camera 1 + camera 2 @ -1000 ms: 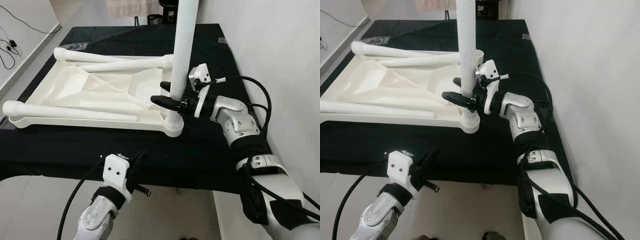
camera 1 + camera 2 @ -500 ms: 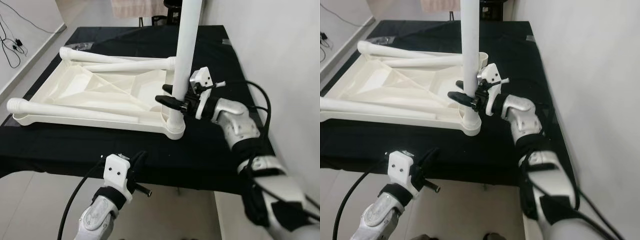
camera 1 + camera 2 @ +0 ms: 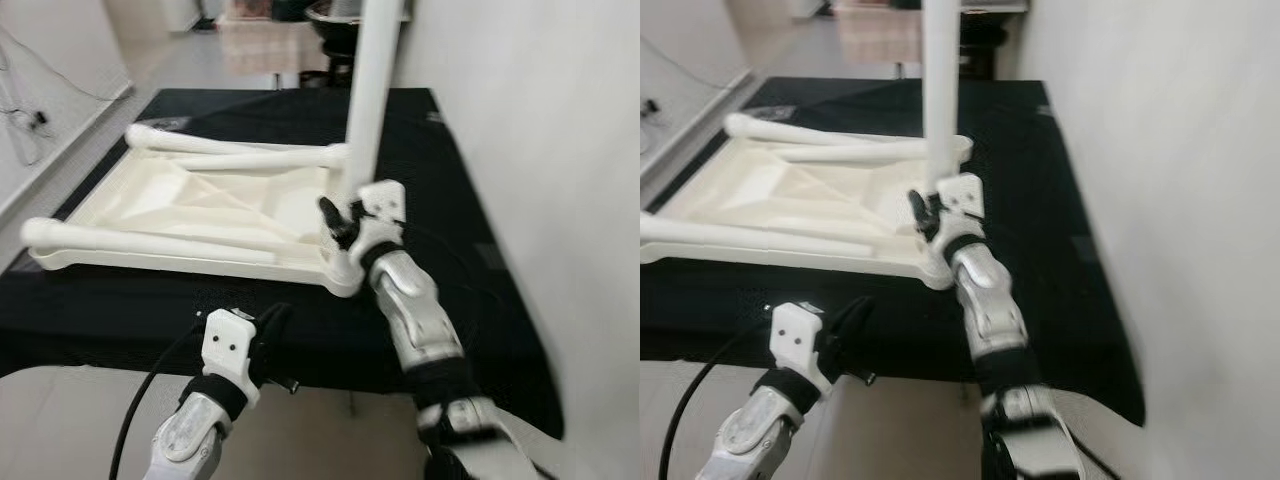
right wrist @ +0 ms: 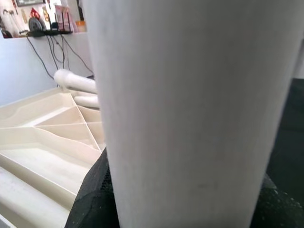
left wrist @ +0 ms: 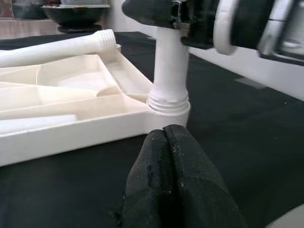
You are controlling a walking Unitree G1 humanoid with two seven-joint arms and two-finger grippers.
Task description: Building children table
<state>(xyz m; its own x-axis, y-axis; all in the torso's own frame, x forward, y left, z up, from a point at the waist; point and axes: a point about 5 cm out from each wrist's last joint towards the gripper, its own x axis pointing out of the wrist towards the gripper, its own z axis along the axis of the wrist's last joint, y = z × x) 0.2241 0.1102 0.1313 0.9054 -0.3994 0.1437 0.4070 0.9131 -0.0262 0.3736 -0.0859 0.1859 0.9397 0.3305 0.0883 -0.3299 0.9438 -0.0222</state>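
Observation:
The white table top (image 3: 200, 200) lies upside down on a black cloth. One white leg (image 3: 368, 90) stands upright in its near right corner socket (image 5: 168, 102). My right gripper (image 3: 335, 218) is shut around this leg just above the socket, and the leg (image 4: 190, 104) sits between its black fingers (image 4: 90, 190). Two loose legs (image 3: 150, 238) (image 3: 240, 158) lie across the table top. At the cloth's front edge my left gripper (image 3: 272, 325) hangs shut and empty, a short way in front of the socket; its fingertips (image 5: 164, 137) are pressed together.
A white wall (image 3: 520, 120) runs close along the right side of the black cloth (image 3: 470, 210). The cloth's front edge (image 3: 100, 345) drops to the pale floor. A third leg (image 3: 180, 140) lies along the far rim of the table top.
My right arm has swung from the right side round to the front while keeping hold of the upright leg. The head camera has shifted and the picture is blurred. The left gripper has stayed put.

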